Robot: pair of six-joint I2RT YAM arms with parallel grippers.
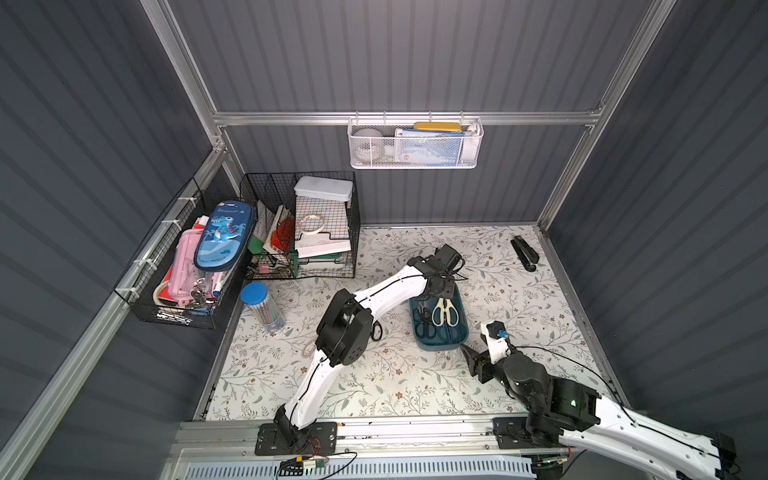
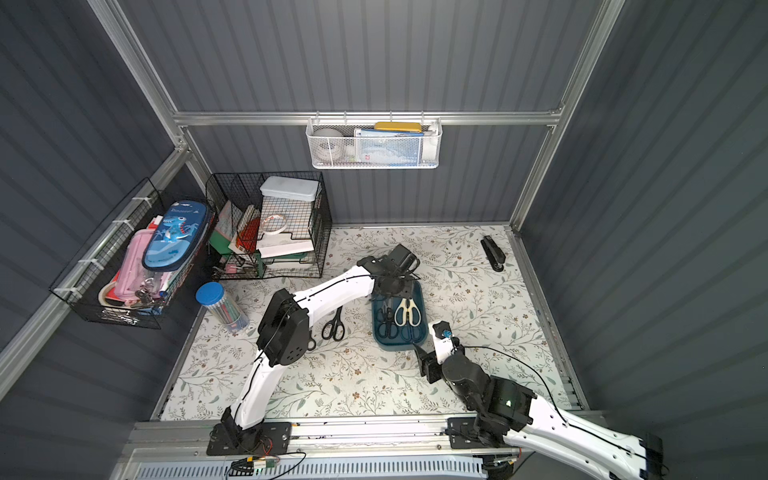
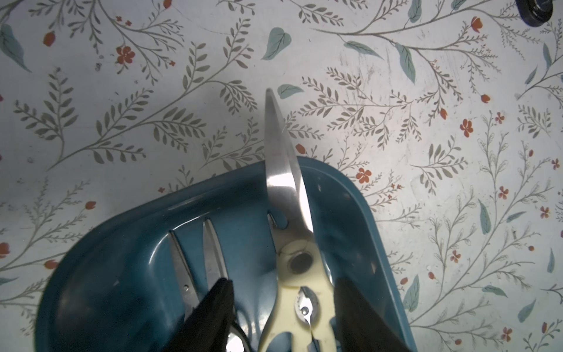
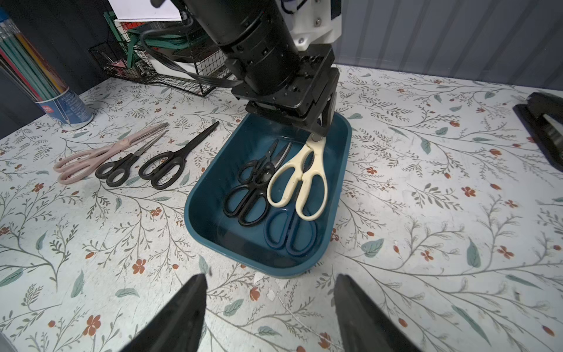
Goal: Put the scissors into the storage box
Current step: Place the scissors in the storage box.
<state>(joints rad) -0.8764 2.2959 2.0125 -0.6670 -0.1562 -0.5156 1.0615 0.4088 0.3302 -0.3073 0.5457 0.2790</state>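
Floral tabletop [image 1: 415, 382]: left pincer [image 3: 282, 279] parted astride cream shears [image 3: 300, 262] in teal box [image 3: 122, 231]; right pincer [image 4: 269, 275] wide open, empty, at box's five o'clock.

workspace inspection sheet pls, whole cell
Surface: floral table cover.
Job's things: storage box holds cream kitchen shears, blade over rim, two black pairs, a blue-handled pair; pink pair and two more black pairs outside it.
Clutter: black stapler, pencil jar.
Grippers: left pincer open astride the shears; right pincer open, empty.
Cables: black cable off the left wrist; wires at the front rail.
Surroundings: two black wire baskets, white mesh basket on the back rail.
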